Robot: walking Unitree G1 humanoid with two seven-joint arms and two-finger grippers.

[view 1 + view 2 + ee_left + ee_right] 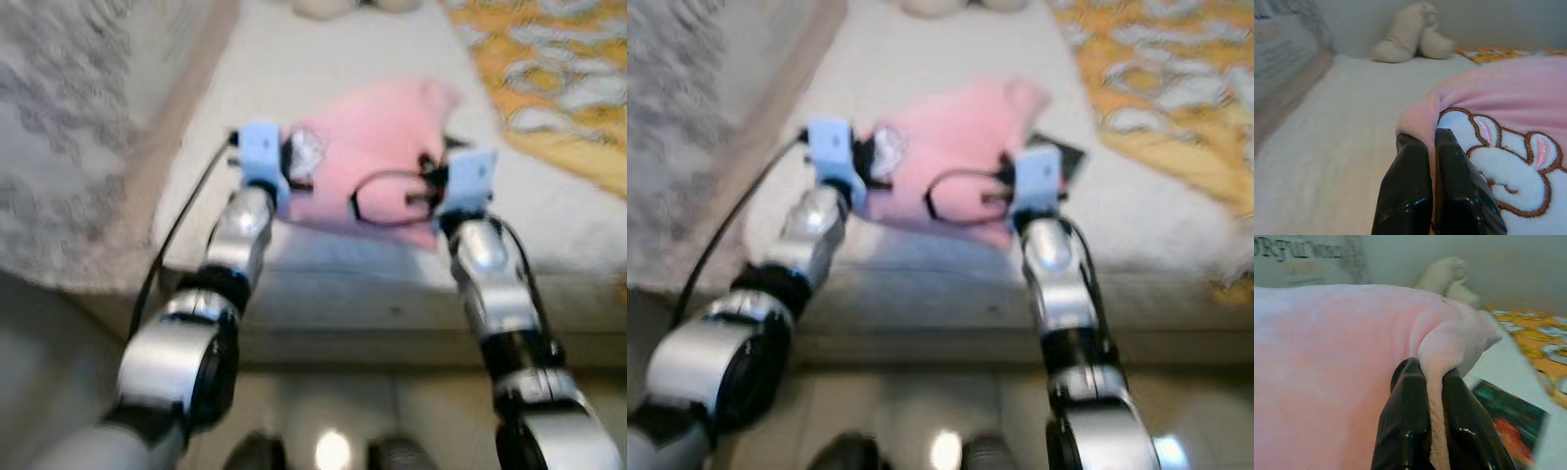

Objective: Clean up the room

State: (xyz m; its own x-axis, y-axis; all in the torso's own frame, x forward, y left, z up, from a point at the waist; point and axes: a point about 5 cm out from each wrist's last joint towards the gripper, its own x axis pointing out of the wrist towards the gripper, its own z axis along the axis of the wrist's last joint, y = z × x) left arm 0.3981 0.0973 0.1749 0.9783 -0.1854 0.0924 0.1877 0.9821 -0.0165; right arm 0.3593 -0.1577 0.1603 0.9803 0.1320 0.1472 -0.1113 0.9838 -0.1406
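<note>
Pinching opposite edges of the pink pillow (367, 147), the left hand (1432, 147) and right hand (1434, 377) hold it taut above the bed (294, 69), probably to set it down there.

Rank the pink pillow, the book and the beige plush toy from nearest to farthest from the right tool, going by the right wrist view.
1. Pink pillow: pinched in the right tool.
2. Book: on the bed just beyond the tool, beside the pillow.
3. Beige plush toy: far end of the bed, by the wall.
</note>
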